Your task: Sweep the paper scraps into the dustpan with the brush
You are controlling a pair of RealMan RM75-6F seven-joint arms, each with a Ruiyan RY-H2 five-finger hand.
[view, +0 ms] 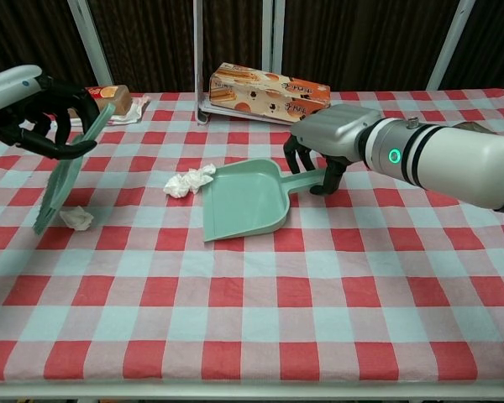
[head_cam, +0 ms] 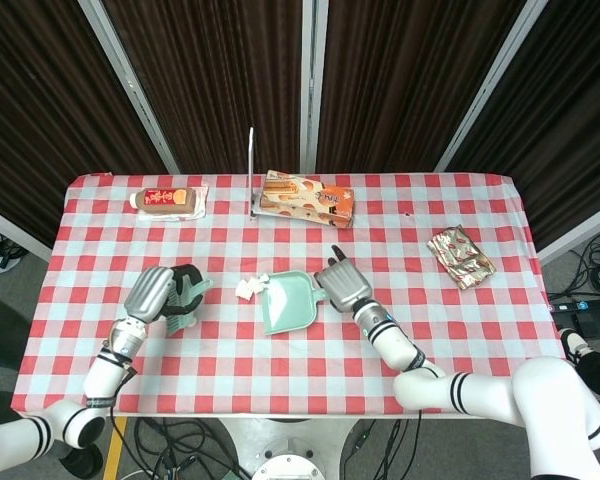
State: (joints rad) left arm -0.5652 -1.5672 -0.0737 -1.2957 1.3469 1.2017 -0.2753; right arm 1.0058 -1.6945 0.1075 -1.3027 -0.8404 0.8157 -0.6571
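Checked red-and-white cloth covers the table (view: 260, 336) from the near edge to the far one. Toward the left edge my left hand (view: 35, 113) is clamped on the green brush (view: 63, 172), which slants down with its lower end just beside a crumpled paper scrap (view: 76, 219) lying on the cloth. Near the middle sits the mint dustpan (view: 245, 201), mouth toward the left; a second, larger scrap (view: 189, 180) lies right at its left rim — whether it touches, I cannot tell. My right hand (view: 323, 151) has its fingers curled around the dustpan's handle, holding it down on the cloth. Farther back, by the far edge, lies an orange biscuit box (view: 269, 88) beside a thin upright post (head_cam: 251, 170), and a brown bottle (head_cam: 166, 200) rests toward the far left corner. A crinkled foil packet (head_cam: 460, 256) lies toward the right edge.
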